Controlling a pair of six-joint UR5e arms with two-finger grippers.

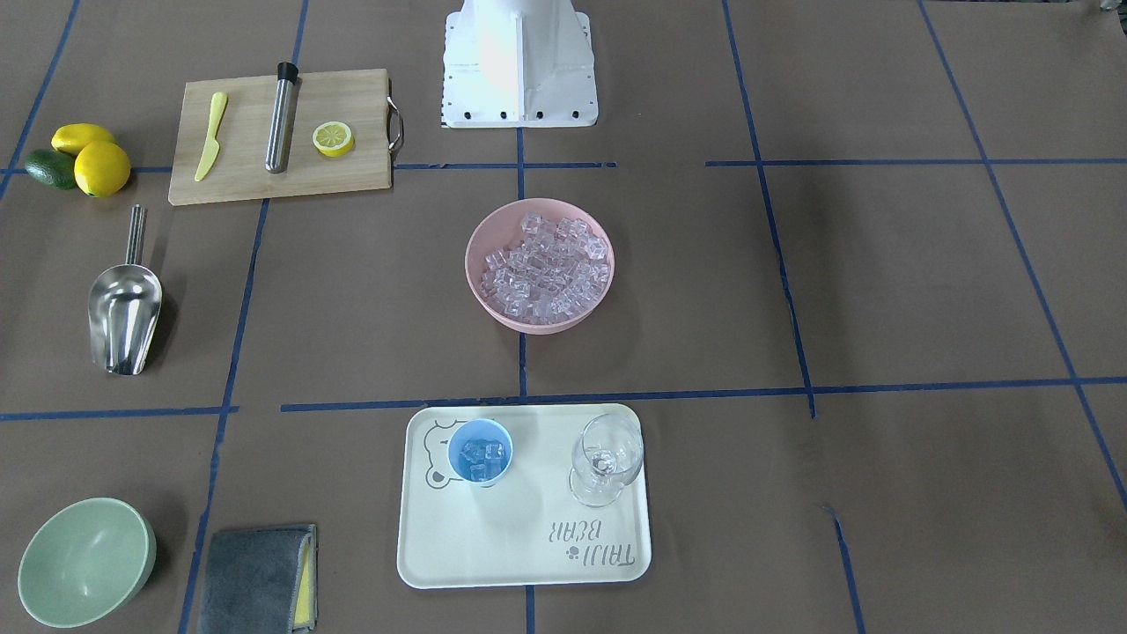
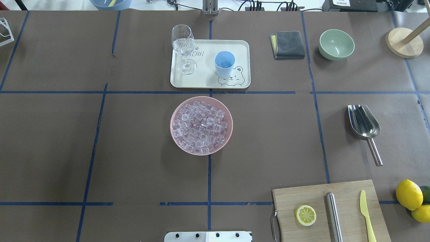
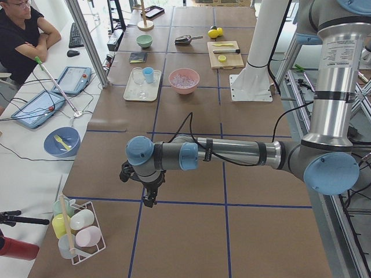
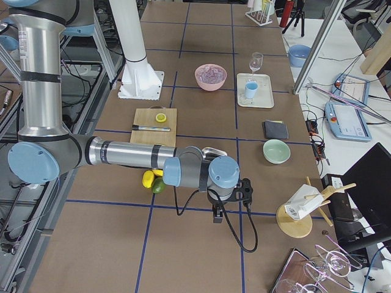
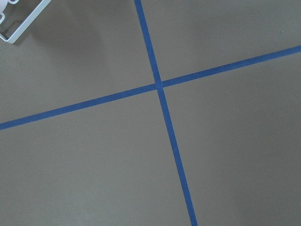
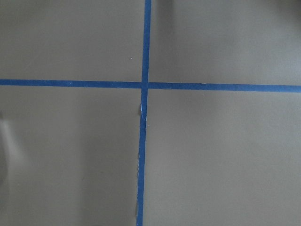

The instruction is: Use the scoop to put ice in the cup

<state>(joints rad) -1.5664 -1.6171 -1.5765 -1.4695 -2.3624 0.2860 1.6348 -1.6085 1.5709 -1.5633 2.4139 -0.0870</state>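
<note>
The ice (image 1: 539, 269) fills a pink bowl (image 2: 174, 134) at the table's middle. The light-blue cup (image 1: 480, 452) stands on a cream tray (image 1: 528, 546) and holds a few cubes; it also shows in the overhead view (image 2: 224, 64). The steel scoop (image 1: 125, 304) lies alone on the table, also in the overhead view (image 2: 364, 126). My left gripper (image 3: 148, 194) hangs over bare table far from these things, seen only in the left side view. My right gripper (image 4: 219, 210) does likewise in the right side view. I cannot tell whether either is open or shut.
A wine glass (image 1: 606, 458) shares the tray. A green bowl (image 1: 85, 561) and grey cloth (image 1: 257, 578) lie beside it. A cutting board (image 1: 282, 136) holds a lemon half, yellow knife and steel cylinder. Lemons (image 1: 92, 158) lie near the scoop. An operator (image 3: 23, 35) sits alongside.
</note>
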